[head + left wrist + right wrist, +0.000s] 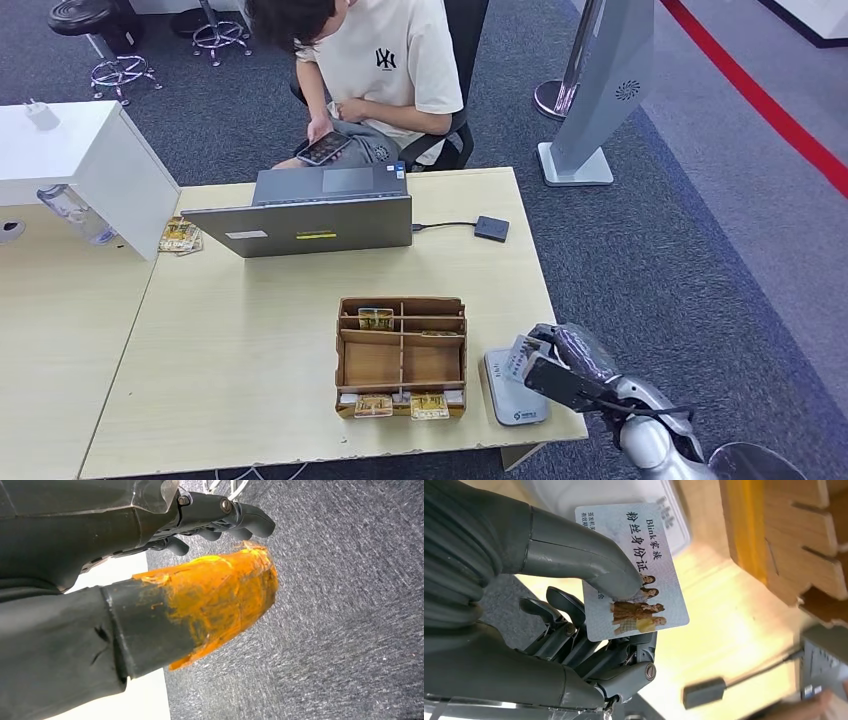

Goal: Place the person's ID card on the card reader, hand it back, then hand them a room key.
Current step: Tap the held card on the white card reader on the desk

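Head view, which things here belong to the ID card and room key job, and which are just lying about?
Job: ID card held by right hand; card reader; wooden organizer holding cards.
Lying about: laptop; small black box; water bottle.

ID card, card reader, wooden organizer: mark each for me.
ID card [634,575], right wrist view: on its printed face, just above the thumb.
Card reader [508,402], head view: on its bare grey top, left of the right hand.
Wooden organizer [372,363], head view: on the floor of its empty middle compartment.
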